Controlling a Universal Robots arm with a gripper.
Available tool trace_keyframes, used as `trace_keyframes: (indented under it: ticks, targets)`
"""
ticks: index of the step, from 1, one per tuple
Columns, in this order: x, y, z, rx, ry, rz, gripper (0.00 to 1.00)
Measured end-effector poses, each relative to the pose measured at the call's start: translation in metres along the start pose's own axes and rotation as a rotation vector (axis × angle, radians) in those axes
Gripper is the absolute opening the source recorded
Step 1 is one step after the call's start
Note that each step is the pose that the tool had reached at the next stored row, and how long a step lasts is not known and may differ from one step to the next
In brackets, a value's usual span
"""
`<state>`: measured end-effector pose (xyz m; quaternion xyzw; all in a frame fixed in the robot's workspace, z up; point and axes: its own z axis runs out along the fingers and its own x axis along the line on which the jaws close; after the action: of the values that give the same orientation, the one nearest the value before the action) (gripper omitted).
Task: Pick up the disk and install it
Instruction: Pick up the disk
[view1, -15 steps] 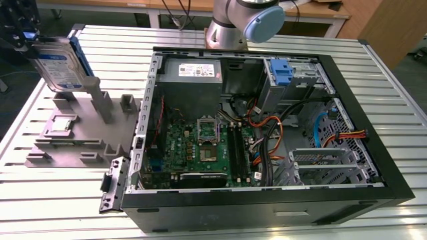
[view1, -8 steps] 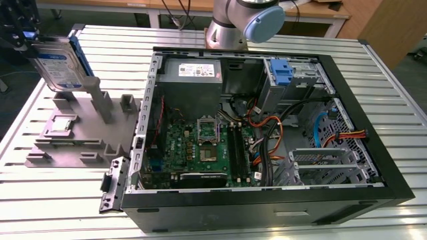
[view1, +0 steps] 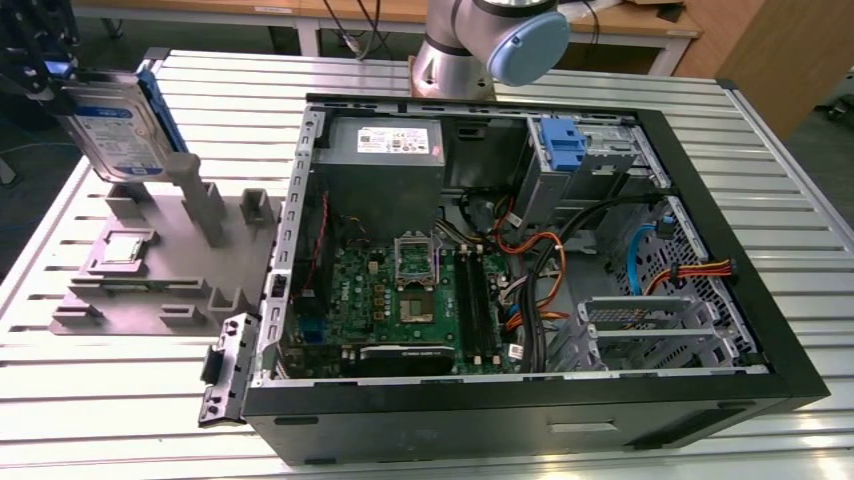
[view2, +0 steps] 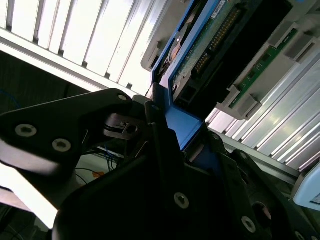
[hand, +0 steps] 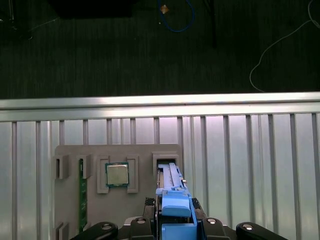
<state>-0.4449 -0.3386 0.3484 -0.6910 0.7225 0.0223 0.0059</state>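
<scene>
You have the disk (view1: 118, 130) held on edge, the gripper (view1: 56, 80) clamped tight on its blue carrier, above the gray fixture (view1: 134, 290) on the slatted table (view1: 120, 420), well apart from the open computer case (view1: 785, 345) at the exterior view's right.

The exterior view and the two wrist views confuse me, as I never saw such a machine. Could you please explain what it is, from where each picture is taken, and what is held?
This is a robot arm working at a slatted metal table. The exterior view comes from a camera standing apart; both wrist views come from cameras riding on the arm. On the table stand an open computer case and a grey holder with a processor chip in it. The arm's tool is closed on the disk, a silver drive in a blue frame, held upright over the holder.
</scene>
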Motion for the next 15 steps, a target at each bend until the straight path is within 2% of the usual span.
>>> trace_keyframes:
  ticks: [15]
  targets:
    - [-0.0002, 0.0001, -0.0045, -0.0001, 0.0003, 0.0, 0.37]
